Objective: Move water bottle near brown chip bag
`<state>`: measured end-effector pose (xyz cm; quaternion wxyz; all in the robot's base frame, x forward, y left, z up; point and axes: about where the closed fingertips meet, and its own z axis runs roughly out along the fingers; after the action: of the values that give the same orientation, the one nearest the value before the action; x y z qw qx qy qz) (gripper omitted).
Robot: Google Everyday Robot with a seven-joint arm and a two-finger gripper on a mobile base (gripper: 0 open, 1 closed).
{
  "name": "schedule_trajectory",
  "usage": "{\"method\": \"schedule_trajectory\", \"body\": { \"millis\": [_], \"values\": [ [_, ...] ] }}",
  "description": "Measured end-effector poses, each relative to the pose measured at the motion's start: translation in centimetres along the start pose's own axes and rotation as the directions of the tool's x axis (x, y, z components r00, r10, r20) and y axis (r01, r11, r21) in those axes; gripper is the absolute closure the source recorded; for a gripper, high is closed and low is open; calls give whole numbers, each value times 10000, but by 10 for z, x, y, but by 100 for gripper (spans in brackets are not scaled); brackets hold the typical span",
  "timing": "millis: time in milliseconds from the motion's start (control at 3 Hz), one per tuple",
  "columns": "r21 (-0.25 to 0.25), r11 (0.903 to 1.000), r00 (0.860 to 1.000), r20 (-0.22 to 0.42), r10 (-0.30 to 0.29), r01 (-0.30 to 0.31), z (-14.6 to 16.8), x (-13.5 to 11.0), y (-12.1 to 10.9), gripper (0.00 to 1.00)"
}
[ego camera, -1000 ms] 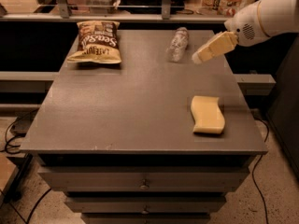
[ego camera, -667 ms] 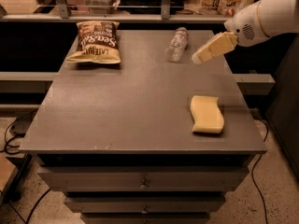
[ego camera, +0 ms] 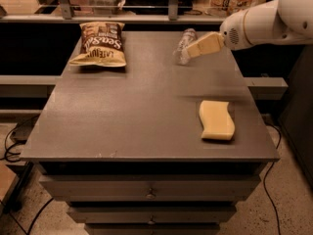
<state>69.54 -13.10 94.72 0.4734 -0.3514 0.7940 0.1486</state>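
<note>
The water bottle (ego camera: 184, 45), small, clear and crinkled, lies on the grey table (ego camera: 142, 106) at the back, right of centre. The brown chip bag (ego camera: 100, 44), dark brown on top with a yellow-tan lower band, lies flat at the back left, well apart from the bottle. My gripper (ego camera: 191, 51), a tan piece at the end of the white arm (ego camera: 264, 17), reaches in from the right, and its tip lies over the bottle's lower right side.
A yellow wavy sponge (ego camera: 216, 120) lies on the right side of the table towards the front. A rail and shelf with objects run behind the table. Drawers (ego camera: 149, 190) sit under the tabletop. Cables lie on the floor at left and right.
The gripper has moved left, from just right of the bottle to over the bottle's right side. Bottle, chip bag and sponge have not moved.
</note>
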Motion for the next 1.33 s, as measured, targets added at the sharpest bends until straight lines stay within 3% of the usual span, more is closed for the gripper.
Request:
{"method": "schedule_trajectory", "body": {
  "millis": [667, 1333],
  "values": [
    [678, 9896, 9897, 753, 1219, -1270, 65, 1, -16, 0],
    [870, 9658, 9688, 651, 2391, -2442, 115, 20, -28, 0]
  ]
}}
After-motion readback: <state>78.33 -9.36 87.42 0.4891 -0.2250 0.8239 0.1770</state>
